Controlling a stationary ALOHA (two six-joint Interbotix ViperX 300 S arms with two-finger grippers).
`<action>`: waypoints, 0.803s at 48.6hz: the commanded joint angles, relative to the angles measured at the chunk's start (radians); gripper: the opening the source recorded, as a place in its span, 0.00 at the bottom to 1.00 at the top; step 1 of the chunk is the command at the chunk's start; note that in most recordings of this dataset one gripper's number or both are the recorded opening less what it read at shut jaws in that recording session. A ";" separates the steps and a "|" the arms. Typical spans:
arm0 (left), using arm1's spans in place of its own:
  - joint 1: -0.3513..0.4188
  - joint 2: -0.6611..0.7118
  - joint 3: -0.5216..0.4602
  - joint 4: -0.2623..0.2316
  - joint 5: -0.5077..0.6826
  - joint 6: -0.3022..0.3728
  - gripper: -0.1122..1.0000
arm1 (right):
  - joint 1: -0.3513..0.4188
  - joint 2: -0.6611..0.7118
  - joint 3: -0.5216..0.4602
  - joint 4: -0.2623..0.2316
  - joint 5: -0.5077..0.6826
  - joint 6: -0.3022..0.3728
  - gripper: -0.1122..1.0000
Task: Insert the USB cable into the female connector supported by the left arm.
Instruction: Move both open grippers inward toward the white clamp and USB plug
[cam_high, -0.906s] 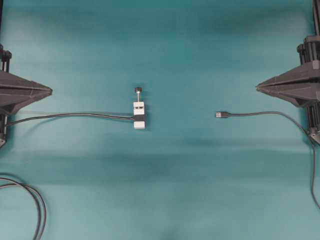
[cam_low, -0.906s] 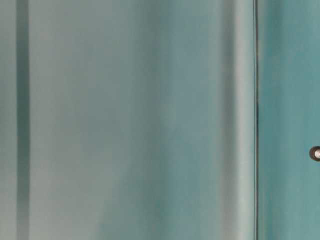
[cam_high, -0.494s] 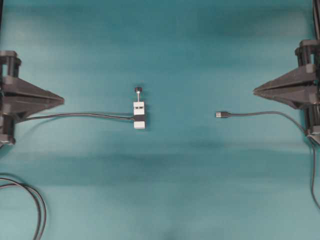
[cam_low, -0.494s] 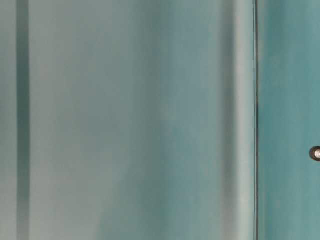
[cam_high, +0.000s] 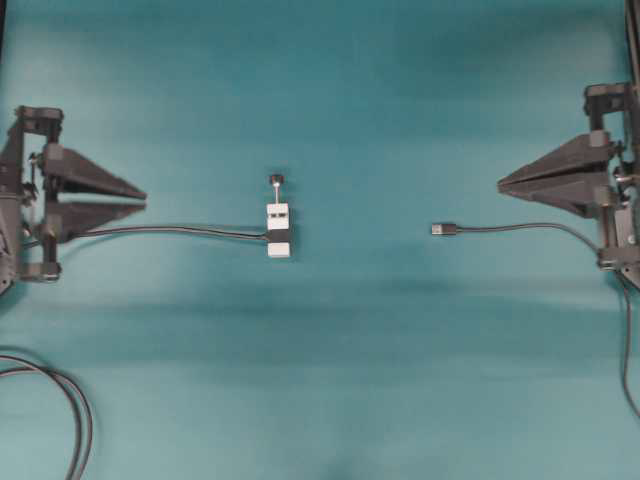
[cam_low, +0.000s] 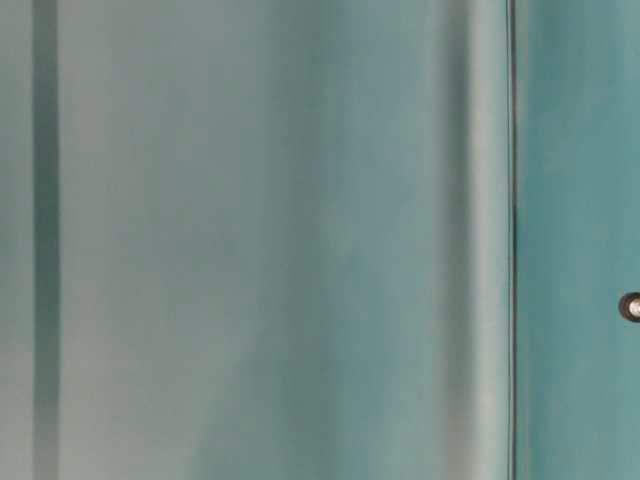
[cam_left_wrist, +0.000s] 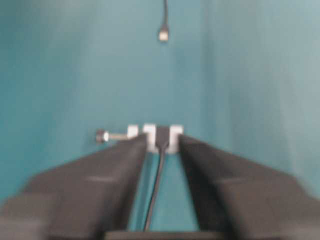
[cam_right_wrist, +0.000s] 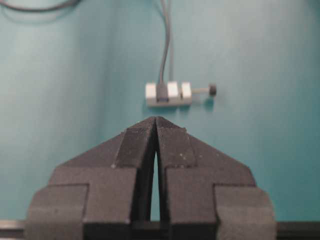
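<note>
On the teal table (cam_high: 380, 360), right of centre, USB cable (cam_high: 520, 228) lies flat, silver plug (cam_high: 442, 229) pointing left toward the white clamp block (cam_high: 278, 230), long axis running left-right. Block holds the female connector (cam_high: 279, 236), its own grey lead (cam_high: 160, 232) trailing left. Left gripper (cam_high: 140, 201) at left edge, wedge fingers apart, nothing between them, aimed at the block. Right gripper (cam_high: 501, 184) at right edge, fingertips pressed together, holding nothing, above and well apart from the plug

Thick grey cables (cam_high: 70, 405) loop on the teal table (cam_high: 350, 380).
</note>
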 joint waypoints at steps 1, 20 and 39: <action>0.003 0.049 0.008 -0.003 -0.069 -0.018 0.59 | -0.003 0.061 -0.038 0.000 -0.006 0.028 0.10; -0.006 0.310 0.025 -0.003 -0.316 -0.012 0.73 | -0.011 0.195 -0.002 0.000 -0.028 0.064 0.10; -0.020 0.546 0.026 0.000 -0.580 0.015 0.73 | -0.012 0.324 0.003 -0.002 -0.035 0.063 0.28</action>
